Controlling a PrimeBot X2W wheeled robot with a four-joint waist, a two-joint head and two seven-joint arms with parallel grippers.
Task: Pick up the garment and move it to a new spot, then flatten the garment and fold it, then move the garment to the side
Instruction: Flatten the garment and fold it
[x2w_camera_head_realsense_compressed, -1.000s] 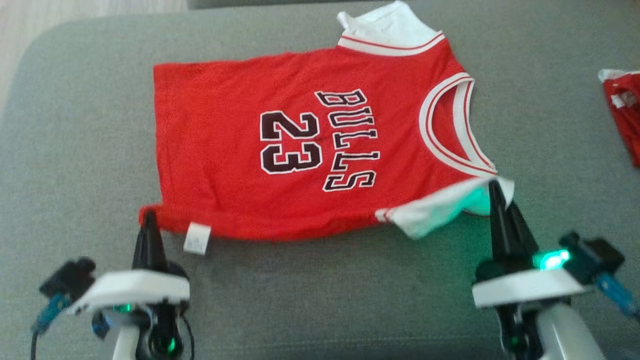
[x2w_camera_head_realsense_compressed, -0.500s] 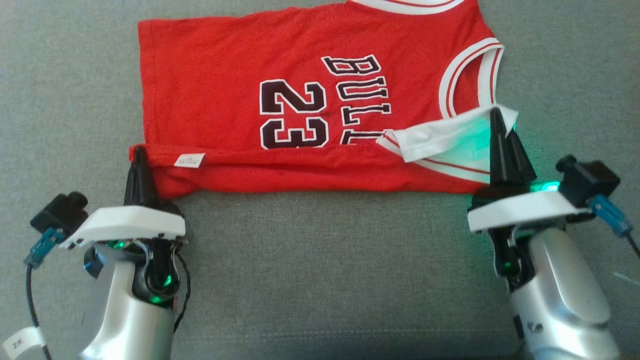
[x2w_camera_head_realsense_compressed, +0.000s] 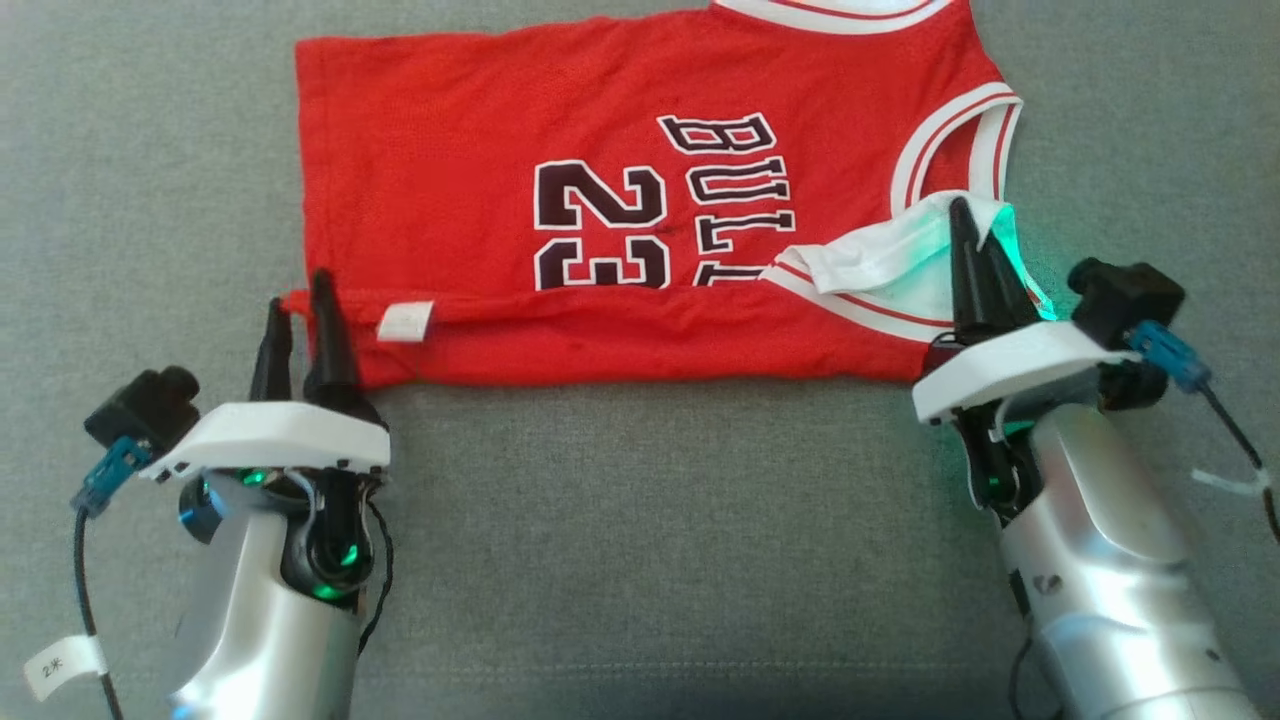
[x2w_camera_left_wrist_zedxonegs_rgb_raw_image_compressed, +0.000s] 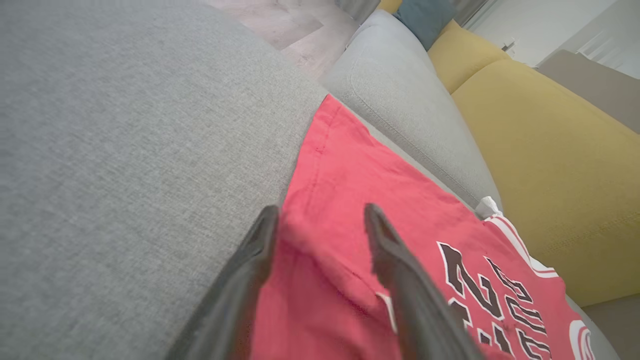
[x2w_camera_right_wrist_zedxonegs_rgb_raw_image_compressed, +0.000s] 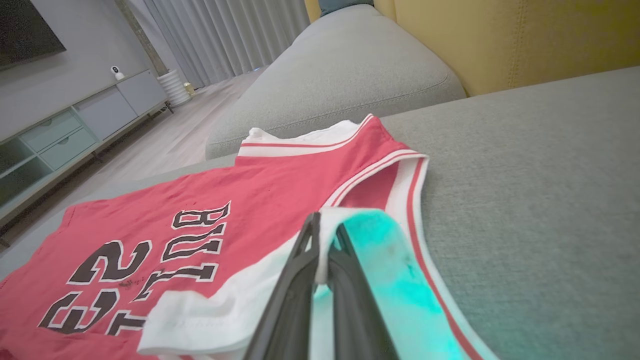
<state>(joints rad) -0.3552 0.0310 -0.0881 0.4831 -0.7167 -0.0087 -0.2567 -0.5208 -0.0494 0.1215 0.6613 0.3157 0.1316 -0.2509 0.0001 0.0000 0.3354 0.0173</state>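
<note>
Jersey, one; left fingers, two, apart; right fingers, two, tight on it.

jersey: matt red cloth, finely textured
cushion: grey woven fabric, slightly rough
right forearm: glossy silver shell

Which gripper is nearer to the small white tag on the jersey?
Left. The left gripper stands just beside the tag; the right gripper grips the jersey far away.

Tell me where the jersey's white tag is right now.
In the head view, the white tag lies on the folded-over near edge of the red jersey, toward the left, just right of the parted fingers of the left gripper.
</note>
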